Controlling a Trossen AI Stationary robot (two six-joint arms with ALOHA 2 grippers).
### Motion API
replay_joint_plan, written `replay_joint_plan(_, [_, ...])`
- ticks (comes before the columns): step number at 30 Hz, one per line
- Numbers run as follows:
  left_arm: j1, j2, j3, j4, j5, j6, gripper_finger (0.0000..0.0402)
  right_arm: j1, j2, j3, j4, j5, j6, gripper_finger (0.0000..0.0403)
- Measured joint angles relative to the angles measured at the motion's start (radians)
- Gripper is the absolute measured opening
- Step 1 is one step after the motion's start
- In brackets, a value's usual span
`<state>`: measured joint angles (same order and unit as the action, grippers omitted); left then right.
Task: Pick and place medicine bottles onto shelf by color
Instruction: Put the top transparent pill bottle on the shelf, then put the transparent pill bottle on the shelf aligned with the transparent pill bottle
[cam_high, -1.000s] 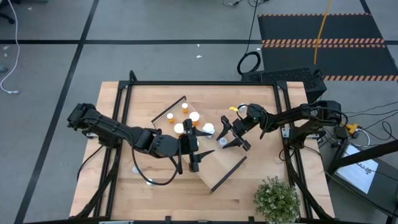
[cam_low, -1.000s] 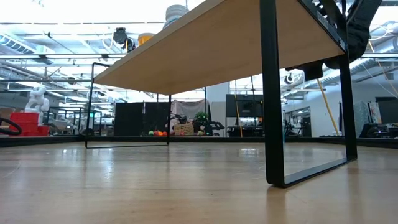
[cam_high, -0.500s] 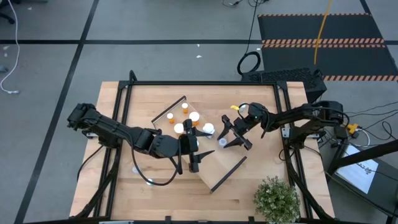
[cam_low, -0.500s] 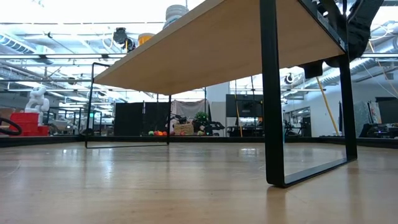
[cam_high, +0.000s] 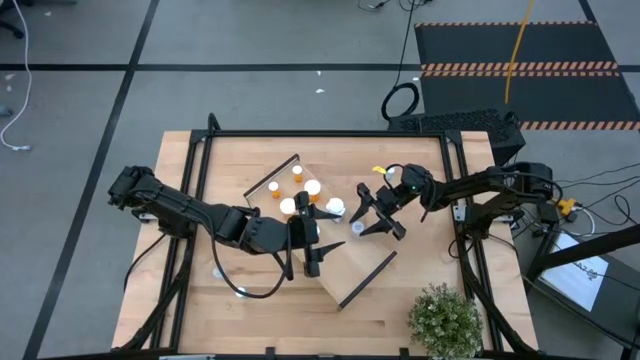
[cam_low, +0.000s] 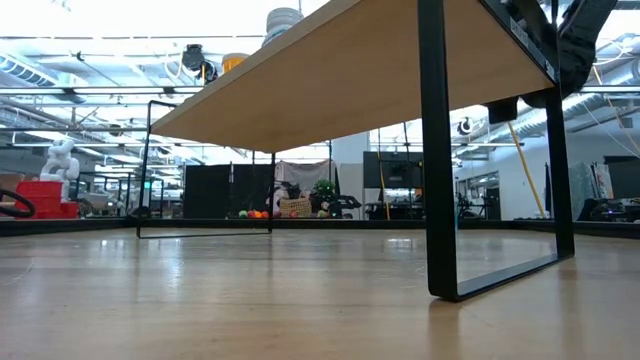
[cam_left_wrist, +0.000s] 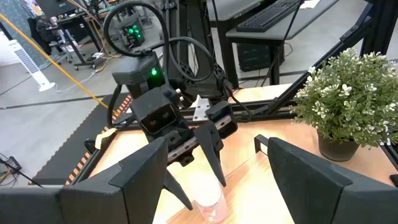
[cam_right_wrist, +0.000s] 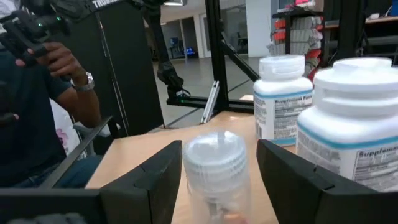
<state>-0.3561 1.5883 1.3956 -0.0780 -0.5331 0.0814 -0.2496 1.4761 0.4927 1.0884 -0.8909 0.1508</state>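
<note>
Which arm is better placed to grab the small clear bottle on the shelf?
Right. The right gripper is open with the clear bottle between its fingers; the left gripper sits farther off.

Clear bottle (cam_right_wrist: 216, 174) base cut off

1. The bench (cam_high: 410, 290) is pale, smooth wood with a black metal frame.
2. The shelf (cam_high: 352, 255) is the same light wood.
3. The clear bottle (cam_right_wrist: 216, 172) looks like glossy plastic, its ribbed cap matt white.
</note>
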Motion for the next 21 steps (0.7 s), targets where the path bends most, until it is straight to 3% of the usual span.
replay_joint_plan(5, [0.000, 0.000, 0.000, 0.000, 0.000, -0.001, 0.0275, 0.000, -0.028, 0.000, 0.011, 0.027, 0.018, 0.0209])
replay_joint_plan(13, [0.000, 0.000, 0.000, 0.000, 0.000, -0.009, 0.0276, 0.000, -0.118, 0.000, 0.000, 0.030, 0.062, 0.0257])
replay_joint_plan(21, [-0.016, 0.000, 0.000, 0.001, 0.000, -0.020, 0.0275, 0.001, -0.199, 0.000, -0.027, 0.057, 0.074, 0.0263])
